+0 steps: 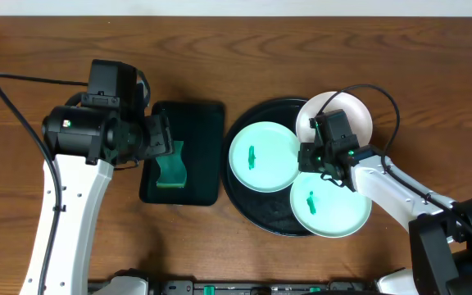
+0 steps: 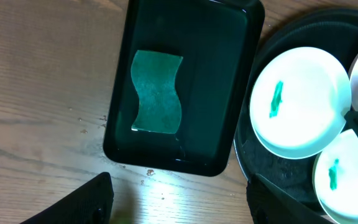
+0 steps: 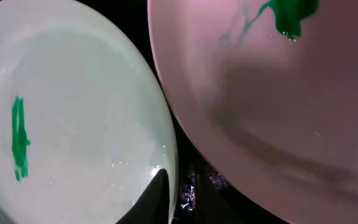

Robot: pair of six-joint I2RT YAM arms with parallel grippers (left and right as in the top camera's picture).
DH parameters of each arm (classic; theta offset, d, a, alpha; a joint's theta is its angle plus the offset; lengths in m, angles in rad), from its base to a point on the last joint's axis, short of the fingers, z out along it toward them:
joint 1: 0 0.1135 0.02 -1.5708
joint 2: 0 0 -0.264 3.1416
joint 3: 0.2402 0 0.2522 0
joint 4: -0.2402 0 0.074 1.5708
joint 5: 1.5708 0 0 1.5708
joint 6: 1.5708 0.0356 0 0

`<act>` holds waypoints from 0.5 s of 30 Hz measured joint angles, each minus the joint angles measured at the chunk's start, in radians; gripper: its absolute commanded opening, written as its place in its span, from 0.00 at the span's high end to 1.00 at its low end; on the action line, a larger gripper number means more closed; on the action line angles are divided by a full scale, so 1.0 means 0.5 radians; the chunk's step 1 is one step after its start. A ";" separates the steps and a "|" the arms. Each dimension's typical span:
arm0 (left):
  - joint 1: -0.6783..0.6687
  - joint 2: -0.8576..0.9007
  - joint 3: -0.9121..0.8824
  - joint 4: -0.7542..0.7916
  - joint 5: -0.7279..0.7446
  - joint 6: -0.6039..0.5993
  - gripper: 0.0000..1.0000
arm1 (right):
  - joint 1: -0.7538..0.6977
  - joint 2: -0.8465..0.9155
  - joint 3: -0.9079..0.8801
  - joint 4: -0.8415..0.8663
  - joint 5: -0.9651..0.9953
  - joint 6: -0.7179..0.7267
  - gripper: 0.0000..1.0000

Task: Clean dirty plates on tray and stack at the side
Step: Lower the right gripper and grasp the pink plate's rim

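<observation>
The round black tray [image 1: 242,206] holds three dirty plates. A mint plate [image 1: 263,156] lies at its left, a white plate [image 1: 344,113] at the back right, and a second mint plate [image 1: 332,206] at the front right. Each shows a green smear. My right gripper [image 1: 318,156] is low over the tray between them. In the right wrist view its jaws [image 3: 185,193] sit close together astride the rim of the left mint plate [image 3: 73,124], beside the white plate [image 3: 278,93]. My left gripper [image 2: 179,211] is open and empty above the left edge of the small black tray.
A small black rectangular tray [image 1: 203,123] left of the round tray holds a green wavy sponge [image 1: 170,164], also seen in the left wrist view [image 2: 158,92]. The left arm hangs over this tray's left edge. Bare wood lies in front and at the far left.
</observation>
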 measured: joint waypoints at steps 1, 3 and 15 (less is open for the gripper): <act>0.000 0.000 0.000 0.000 0.000 0.000 0.30 | 0.005 0.000 0.000 0.000 0.002 0.001 0.87; 0.000 0.000 0.000 0.000 0.000 0.000 0.30 | 0.016 0.000 0.000 0.000 0.000 0.002 0.87; 0.000 0.000 0.000 -0.008 0.000 0.000 0.30 | 0.076 0.001 0.000 -0.002 0.076 0.009 0.87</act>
